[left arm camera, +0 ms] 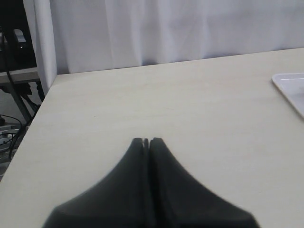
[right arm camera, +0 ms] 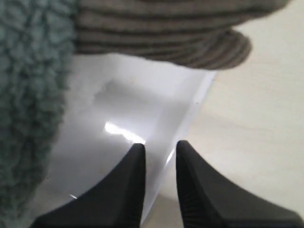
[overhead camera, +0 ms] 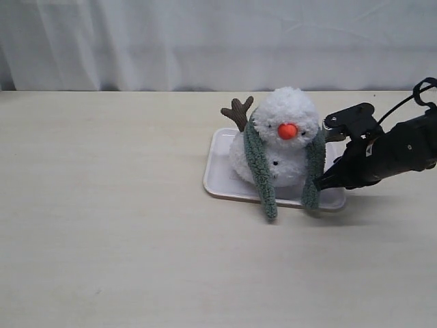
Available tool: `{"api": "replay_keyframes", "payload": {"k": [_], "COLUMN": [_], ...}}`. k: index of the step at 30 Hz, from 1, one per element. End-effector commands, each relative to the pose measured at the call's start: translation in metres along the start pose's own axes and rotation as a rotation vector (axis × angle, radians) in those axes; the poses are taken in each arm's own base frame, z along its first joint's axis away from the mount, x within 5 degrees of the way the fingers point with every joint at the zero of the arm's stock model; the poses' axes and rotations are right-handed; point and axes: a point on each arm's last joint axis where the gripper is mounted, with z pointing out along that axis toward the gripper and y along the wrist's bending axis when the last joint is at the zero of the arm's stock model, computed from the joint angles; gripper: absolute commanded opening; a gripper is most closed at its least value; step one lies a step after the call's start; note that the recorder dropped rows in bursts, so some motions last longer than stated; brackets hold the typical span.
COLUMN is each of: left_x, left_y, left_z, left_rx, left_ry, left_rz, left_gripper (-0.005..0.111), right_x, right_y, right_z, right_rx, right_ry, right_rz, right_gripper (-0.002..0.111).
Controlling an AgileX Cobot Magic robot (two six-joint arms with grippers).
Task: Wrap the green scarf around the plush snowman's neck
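Fuzzy grey-green scarf (overhead camera: 261, 171) drapes behind the neck (overhead camera: 290, 145) of your fluffy white plush snowman (overhead camera: 290, 113) on the white tray (overhead camera: 218, 174). Its ends hang uncrossed, so wrapping seems unfinished. Beside it, your right gripper (overhead camera: 319, 183) is slightly parted and empty; your left gripper (left arm camera: 146, 140) is clenched on nothing.

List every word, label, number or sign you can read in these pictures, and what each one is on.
No text can be read in any view.
right arm: a small pale mark on the black housing, too small to read.
plush snowman, green scarf, white tray, table: no print visible.
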Motion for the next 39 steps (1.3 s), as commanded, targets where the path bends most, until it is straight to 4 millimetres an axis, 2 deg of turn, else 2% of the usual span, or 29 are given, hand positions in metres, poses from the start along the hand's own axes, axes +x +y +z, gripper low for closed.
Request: {"api": "replay_keyframes", "payload": {"k": [1,5,7,11,13,16,21,24,34,39], "left_x": [-0.001,-0.001,-0.001,-0.001,-0.001,-0.001,-0.001,-0.001,-0.001,-0.001], "left_y": [0.000,0.000,0.000,0.000,0.000,0.000,0.000,0.000,0.000,0.000], "left_z": [0.000,0.000,0.000,0.000,0.000,0.000,0.000,0.000,0.000,0.000], "left_rx": [-0.001,-0.001,-0.001,-0.001,-0.001,-0.001,-0.001,-0.001,-0.001,-0.001], "left_ry": [-0.012,-0.012,-0.012,-0.012,-0.012,-0.012,-0.012,-0.012,-0.012,-0.012], "left_rz": [-0.005,-0.005,-0.005,-0.005,-0.005,-0.005,-0.005,-0.005,-0.005,-0.005], "left_gripper": [0.000,0.000,0.000,0.000,0.000,0.000,0.000,0.000,0.000,0.000], "right_x": [-0.004,-0.008,-0.014,-0.019,-0.021,-0.016,0.012,0.027,0.080,0.105], "right_y": [-0.005,-0.007,-0.009,-0.011,-0.010,-0.009,-0.002,0.002,0.014,0.020], "right_z": [-0.013,-0.029,-0.047,-0.091,-0.124,-0.160,-0.220,-0.245,-0.314,-0.336], "right_rx": [0.016,0.022,0.018,0.019,0.011,0.007,0.003,0.008,0.035,0.052], "right_ry": [0.047,0.061,0.032,-0.046,-0.136,-0.230,-0.397,-0.470,-0.674,-0.794], "right_rz": [0.079,0.121,0.165,0.208,0.244,0.277,0.316,0.319,0.266,0.262], "right_gripper": [0.032,0.031,0.031,0.031,0.031,0.031,0.031,0.031,0.031,0.031]}}
